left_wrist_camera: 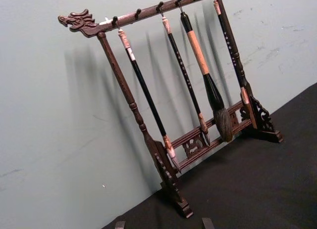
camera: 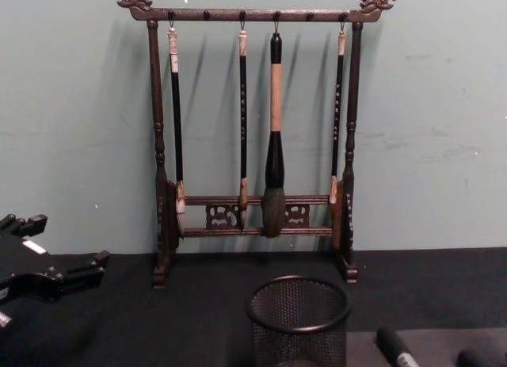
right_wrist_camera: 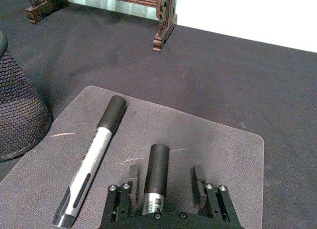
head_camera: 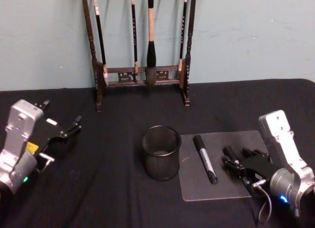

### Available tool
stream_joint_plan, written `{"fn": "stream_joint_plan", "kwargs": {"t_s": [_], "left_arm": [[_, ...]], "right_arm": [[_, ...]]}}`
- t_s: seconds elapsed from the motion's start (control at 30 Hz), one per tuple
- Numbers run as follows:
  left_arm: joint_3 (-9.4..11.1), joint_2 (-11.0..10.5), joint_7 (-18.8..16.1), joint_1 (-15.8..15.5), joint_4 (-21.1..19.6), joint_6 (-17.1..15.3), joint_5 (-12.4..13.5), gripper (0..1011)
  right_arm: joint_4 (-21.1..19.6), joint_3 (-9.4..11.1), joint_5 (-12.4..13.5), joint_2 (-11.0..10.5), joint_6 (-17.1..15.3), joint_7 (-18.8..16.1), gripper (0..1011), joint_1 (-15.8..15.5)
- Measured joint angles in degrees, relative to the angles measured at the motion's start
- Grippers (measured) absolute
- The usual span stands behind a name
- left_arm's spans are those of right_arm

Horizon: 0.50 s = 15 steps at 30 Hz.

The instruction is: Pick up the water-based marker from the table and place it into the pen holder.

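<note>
A water-based marker [head_camera: 205,158] with a black cap and grey barrel lies on a clear mat [head_camera: 197,186], just right of the black mesh pen holder [head_camera: 161,152]. A second black-capped marker [right_wrist_camera: 156,172] lies between the fingers of my right gripper [right_wrist_camera: 166,171]. This gripper is open, with a gap on each side of the marker, and rests low over the mat's right part [head_camera: 235,161]. The first marker [right_wrist_camera: 94,157] sits beside it, toward the pen holder [right_wrist_camera: 17,115]. My left gripper [head_camera: 59,117] hovers open and empty at the far left.
A tall dark wooden brush rack [head_camera: 142,75] with hanging brushes stands at the back against the wall, behind the pen holder [camera: 299,319]. Black cloth covers the table [head_camera: 108,188]. The left wrist view faces the rack [left_wrist_camera: 198,135].
</note>
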<state>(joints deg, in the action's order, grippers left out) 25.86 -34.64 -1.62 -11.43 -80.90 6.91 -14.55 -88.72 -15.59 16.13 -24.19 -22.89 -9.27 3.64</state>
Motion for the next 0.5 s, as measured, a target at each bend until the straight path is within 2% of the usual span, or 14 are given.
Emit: {"fn": "stream_joint_plan", "kwargs": {"t_s": [0.23,0.3,0.33,0.37,0.5], "left_arm": [[0.0,0.0,0.0,0.0,0.0,0.0,0.0,1001],[0.0,0.0,0.0,0.0,0.0,0.0,0.0,1001],[0.0,0.0,0.0,0.0,0.0,0.0,0.0,1001],[0.0,0.0,0.0,0.0,0.0,0.0,0.0,1001],[0.0,0.0,0.0,0.0,0.0,0.0,0.0,1001]], "right_arm": [[0.0,0.0,0.05,0.0,0.0,0.01,458,0.0],[0.0,0.0,0.06,0.0,0.0,0.01,446,0.0],[0.0,0.0,0.06,0.0,0.0,0.01,338,0.0],[0.0,0.0,0.06,0.0,0.0,0.01,301,0.0],[0.0,0.0,0.06,0.0,0.0,0.01,244,0.0]]}}
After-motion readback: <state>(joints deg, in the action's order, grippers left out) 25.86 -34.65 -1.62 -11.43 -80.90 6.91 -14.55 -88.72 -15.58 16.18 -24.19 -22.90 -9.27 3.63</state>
